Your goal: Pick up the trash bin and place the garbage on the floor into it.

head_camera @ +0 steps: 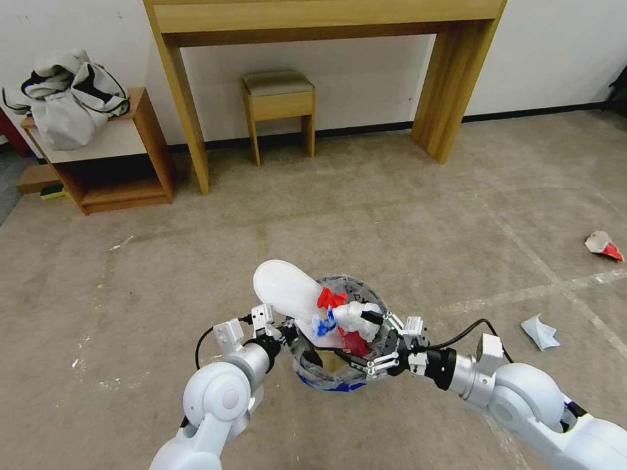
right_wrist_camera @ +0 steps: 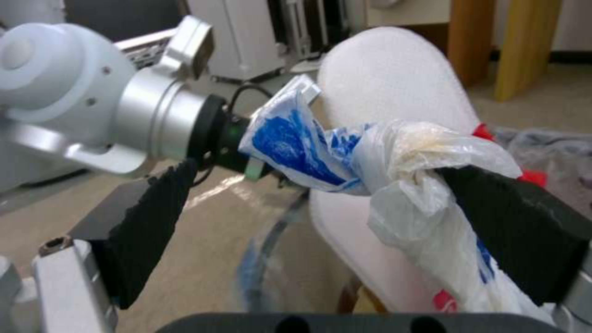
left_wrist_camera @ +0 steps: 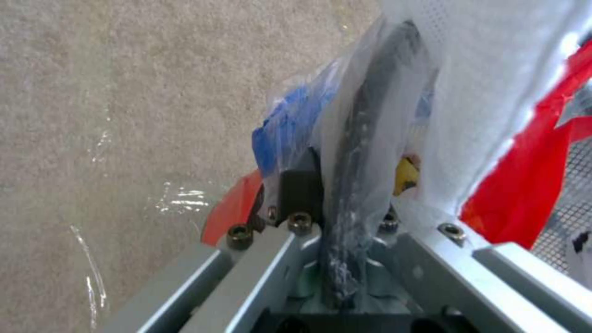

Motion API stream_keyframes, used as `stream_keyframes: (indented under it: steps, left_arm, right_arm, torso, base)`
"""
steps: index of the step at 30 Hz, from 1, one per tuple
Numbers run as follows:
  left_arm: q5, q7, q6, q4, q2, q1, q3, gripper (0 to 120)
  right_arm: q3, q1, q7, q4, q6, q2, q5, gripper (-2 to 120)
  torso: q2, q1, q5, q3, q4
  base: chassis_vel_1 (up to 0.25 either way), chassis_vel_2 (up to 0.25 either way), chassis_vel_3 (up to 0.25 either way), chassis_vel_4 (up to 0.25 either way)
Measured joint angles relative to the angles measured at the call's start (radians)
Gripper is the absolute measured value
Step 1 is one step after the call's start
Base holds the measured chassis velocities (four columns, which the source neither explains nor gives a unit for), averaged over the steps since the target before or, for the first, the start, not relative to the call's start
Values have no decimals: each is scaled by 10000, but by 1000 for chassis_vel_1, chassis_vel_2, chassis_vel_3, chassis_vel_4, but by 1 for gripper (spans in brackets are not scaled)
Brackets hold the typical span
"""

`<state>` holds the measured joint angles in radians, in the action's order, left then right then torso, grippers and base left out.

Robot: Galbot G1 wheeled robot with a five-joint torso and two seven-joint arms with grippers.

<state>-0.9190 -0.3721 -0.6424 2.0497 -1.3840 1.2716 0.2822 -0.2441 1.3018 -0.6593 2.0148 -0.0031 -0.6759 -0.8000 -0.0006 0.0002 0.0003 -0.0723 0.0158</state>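
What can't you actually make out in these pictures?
- Trash bin body: in the head view, both grippers and the heaped litter hide it.
- Bin's inside: a white slipper and a crumpled bag cover it.
- Left gripper: in the left wrist view, plastic liner wraps its tips.
- Floor scraps: too small to identify.

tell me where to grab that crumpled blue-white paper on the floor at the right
Grip the crumpled paper across its raised, peaked folds, coming straight down from above. It lies low on bare floor with nothing beside it, so a top pinch looks easiest; the flat edges offer little to catch.
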Motion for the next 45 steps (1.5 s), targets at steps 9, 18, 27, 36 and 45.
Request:
stream_keyframes:
  steps: [9,18,27,36,45]
  left_arm:
    - [-10,76,24,-81,-41,-46,8,1]
    - [-80,85,32,-157,3,-173,17,1]
    - [-73,101,42,-296,-78,-253,-11,1]
    - [-41,100,50,-355,-180,-334,19,1]
    - [65,100,54,-374,-283,-299,-3,1]
  right_arm:
    - [73,-64,5,185,-429,216,-842,100]
    - [-421,-159,565,511,-1090,333,-1131,100]
    - [-511,-60,-343,662,-1764,558,-1229,100]
    - [-548,-189,279,647,-2155,577,-1859,100]
    - [-374,-9,482,718,-2147,359,-1996,100]
  torso:
    - [0,1,0,0,0]
    - [0,0,5,0,1]
    - [0,1,-1,0,2]
    - [0,1,0,-1,-1]
    - [0,1,3,0,-1]
  base:
    - [0,0,0,0]
    - [0,0,0,0]
    - [0,0,0,0]
    - [0,0,0,0]
    - [0,0,0,0]
